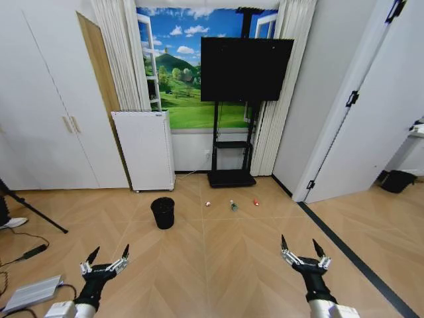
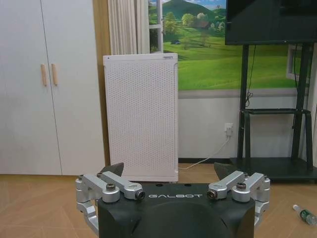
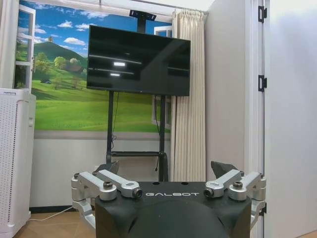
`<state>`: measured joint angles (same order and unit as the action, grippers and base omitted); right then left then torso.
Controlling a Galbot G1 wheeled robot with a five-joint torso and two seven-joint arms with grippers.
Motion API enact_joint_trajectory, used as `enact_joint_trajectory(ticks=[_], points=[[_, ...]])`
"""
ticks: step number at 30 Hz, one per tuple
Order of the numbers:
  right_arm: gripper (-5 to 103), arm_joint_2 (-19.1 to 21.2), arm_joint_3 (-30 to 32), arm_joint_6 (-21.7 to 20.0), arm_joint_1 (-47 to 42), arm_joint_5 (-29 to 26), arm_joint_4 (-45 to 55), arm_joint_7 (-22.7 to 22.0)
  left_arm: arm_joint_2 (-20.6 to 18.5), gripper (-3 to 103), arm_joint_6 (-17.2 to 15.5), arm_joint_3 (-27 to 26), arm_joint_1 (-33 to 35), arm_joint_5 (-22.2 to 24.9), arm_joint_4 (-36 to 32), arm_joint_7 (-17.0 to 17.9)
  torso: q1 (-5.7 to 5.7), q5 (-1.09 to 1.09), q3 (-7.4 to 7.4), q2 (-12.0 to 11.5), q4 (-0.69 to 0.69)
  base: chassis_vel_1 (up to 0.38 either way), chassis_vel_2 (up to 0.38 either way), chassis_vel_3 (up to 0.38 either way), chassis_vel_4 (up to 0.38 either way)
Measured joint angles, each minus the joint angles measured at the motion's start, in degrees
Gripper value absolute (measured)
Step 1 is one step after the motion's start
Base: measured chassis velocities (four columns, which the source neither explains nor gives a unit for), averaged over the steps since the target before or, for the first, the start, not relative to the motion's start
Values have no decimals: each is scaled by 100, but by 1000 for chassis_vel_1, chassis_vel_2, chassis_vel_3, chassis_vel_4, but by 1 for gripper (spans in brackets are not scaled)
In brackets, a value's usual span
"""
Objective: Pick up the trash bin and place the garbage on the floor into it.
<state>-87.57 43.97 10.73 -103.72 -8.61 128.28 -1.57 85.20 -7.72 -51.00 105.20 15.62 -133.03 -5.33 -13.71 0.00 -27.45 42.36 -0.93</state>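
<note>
Trash bin of black wire mesh stands upright on the floor left of centre in the head view, in front of the tall white perforated appliance and apart from it. To its right, along the middle of that frame, the garbage lies in a short row on the planks: a white-and-red piece, a green piece and a red piece, each too small to make out in detail. All three lie well apart from the bin.

The left gripper hangs at the lower left of the head view with its fingers spread wide, holding nothing and touching nothing. The right gripper sits at the lower right, equally wide and empty. Both arms are cut off by the bottom edge.

In the left wrist view the gripper body blocks the lower middle of the frame, and a green bottle-like piece peeks in at the lower right edge, partly cut off. The right wrist view looks past its own spread gripper at the black television on its stand.
</note>
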Motion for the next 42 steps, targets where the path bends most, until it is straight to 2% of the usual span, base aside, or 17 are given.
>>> enact_joint_trajectory(ticks=[5,16,33,42], points=[[100,-47,-4,130,-6,14,-26,9,0,99,-7,-2,7,-10,-17,22,0,0,0,0,0,0,0,0,0],[100,-145,30,131,-52,26,0,34,12,99,-4,-19,64,-25,-72,23,0,0,0,0,0,0,0,0,0],[100,-153,-104,-107,-86,-119,-39,44,11,99,45,-73,274,-118,-223,-18,1,0,1,1,0,-7,7,8,-3],[100,-72,-46,-108,-100,-197,-37,44,17,99,49,-34,257,-153,-205,-25,0,1,0,0,0,-139,143,142,-150]])
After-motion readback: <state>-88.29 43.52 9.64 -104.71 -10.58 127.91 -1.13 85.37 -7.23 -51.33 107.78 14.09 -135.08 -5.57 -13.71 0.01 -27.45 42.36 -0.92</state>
